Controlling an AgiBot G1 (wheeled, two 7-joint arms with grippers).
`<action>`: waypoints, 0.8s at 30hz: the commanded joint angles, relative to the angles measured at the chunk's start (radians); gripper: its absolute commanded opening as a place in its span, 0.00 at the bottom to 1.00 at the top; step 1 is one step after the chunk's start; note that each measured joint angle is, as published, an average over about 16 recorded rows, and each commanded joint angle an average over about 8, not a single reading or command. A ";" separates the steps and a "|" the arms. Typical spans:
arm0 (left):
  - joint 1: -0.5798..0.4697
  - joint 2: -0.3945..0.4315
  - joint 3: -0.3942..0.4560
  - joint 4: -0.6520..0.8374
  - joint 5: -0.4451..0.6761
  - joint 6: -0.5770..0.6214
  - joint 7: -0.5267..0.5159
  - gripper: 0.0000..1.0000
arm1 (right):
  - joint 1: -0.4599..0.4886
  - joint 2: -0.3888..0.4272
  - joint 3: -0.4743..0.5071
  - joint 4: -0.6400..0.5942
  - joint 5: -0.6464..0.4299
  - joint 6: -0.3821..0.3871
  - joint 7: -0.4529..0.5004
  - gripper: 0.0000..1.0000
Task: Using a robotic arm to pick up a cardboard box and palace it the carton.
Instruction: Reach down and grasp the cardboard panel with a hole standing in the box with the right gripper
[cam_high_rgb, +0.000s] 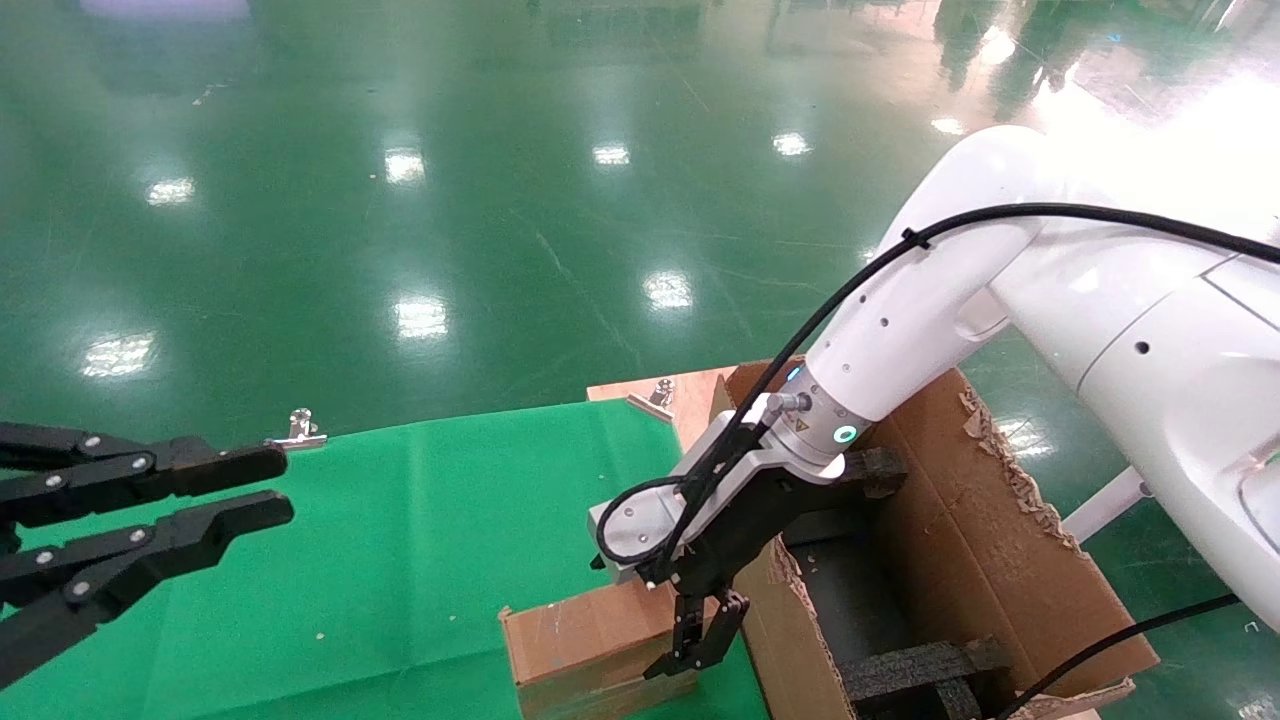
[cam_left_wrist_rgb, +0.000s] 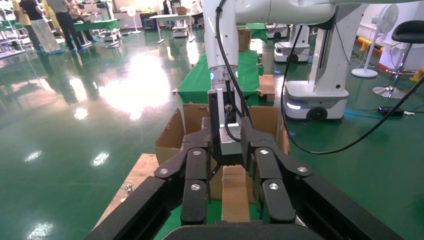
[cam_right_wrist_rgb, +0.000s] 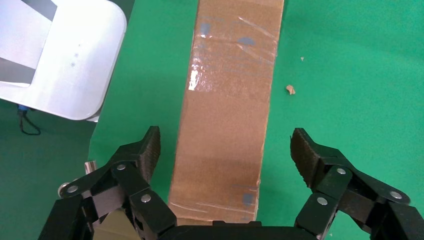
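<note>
1. Nearest me, right gripper (cam_right_wrist_rgb: 227, 150) hangs over the cardboard box (cam_right_wrist_rgb: 227, 105), fingers (cam_right_wrist_rgb: 145, 150) spread wide on either side, not touching.
2. Box lies on green cloth (cam_high_rgb: 400, 560), just beside the carton (cam_high_rgb: 980, 560).
3. Left gripper (cam_high_rgb: 255, 490) hovers off to the side, slightly parted, holding nothing.

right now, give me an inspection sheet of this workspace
surface: green cloth clipped over a wooden board
cardboard box: closed, taped, lying on the cloth beside the carton
carton: open, flaps torn, black foam inserts inside
clutter: a small crumb near the box
right gripper: open, straddling the box, not touching
left gripper: slightly parted, idle over the cloth's left edge
cables: black cable looped at the right wrist
surroundings: glossy green floor, people and other robots beyond
</note>
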 joint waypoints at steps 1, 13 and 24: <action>0.000 0.000 0.000 0.000 0.000 0.000 0.000 1.00 | -0.002 0.001 0.003 0.002 0.000 0.000 0.000 0.00; 0.000 0.000 0.000 0.000 0.000 0.000 0.000 1.00 | -0.006 0.005 0.010 0.006 0.001 -0.001 0.002 0.00; 0.000 0.000 0.000 0.000 0.000 0.000 0.000 1.00 | -0.007 0.006 0.012 0.007 0.002 -0.002 0.003 0.00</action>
